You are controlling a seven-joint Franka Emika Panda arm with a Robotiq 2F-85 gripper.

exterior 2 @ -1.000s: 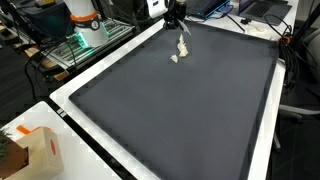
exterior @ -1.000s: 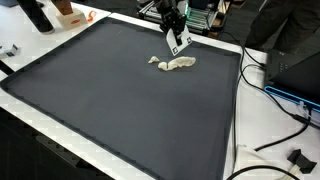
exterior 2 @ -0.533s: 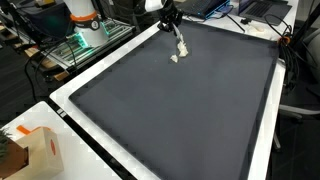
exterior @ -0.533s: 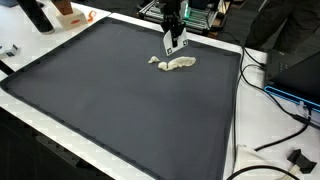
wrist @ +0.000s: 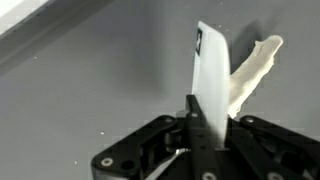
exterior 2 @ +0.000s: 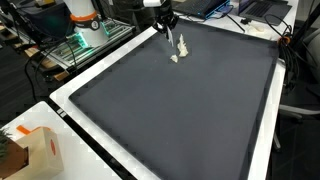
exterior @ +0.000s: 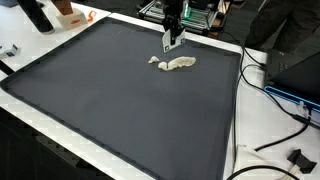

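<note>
My end effector (exterior: 172, 32) hangs over the far part of the dark mat (exterior: 100, 95) that covers the worktop (exterior: 262, 120). Its fingers are pinched narrow on a thin white card (wrist: 210, 70). The card stands roughly upright and bears a small dark mark near its free end. A cream twisted strip (exterior: 175, 63) lies flat on the mat, just beside the card. I cannot tell whether card and strip touch.
</note>
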